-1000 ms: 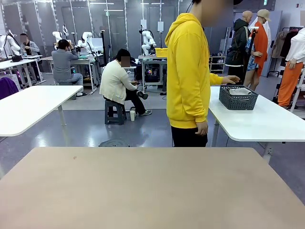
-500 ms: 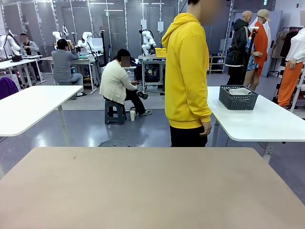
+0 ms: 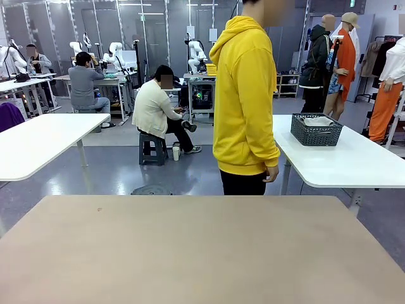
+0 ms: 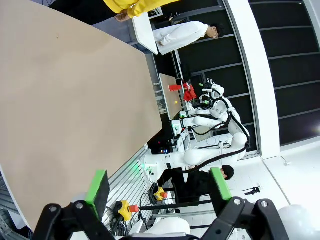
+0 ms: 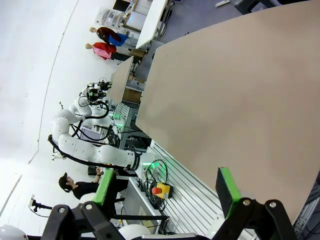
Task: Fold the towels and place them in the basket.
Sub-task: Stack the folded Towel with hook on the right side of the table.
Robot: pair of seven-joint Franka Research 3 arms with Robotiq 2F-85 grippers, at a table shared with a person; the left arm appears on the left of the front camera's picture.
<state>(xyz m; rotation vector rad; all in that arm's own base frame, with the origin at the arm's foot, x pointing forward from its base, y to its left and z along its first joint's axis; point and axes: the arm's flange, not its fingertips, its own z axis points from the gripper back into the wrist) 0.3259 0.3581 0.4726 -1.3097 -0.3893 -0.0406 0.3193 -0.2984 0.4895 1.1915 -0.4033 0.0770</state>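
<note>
The dark grey lattice basket (image 3: 316, 129) stands on a white table (image 3: 354, 166) beyond my beige table (image 3: 202, 253), to the right of a person in a yellow hoodie (image 3: 243, 95). A cream-white towel (image 3: 318, 120) shows over the basket's rim. In the left wrist view my left gripper (image 4: 159, 184) hangs open above the beige table (image 4: 65, 100), nothing between its green pads. My right gripper (image 5: 165, 189) is open as well, above the same table (image 5: 225, 90).
The person stands at the far edge of my table, arms hanging down. Another white table (image 3: 38, 142) stands at the far left. Farther back, people sit at other tables.
The person has drawn a hand back from the basket and shifted a little to the left, nearer my table. The basket has stayed where it was.
</note>
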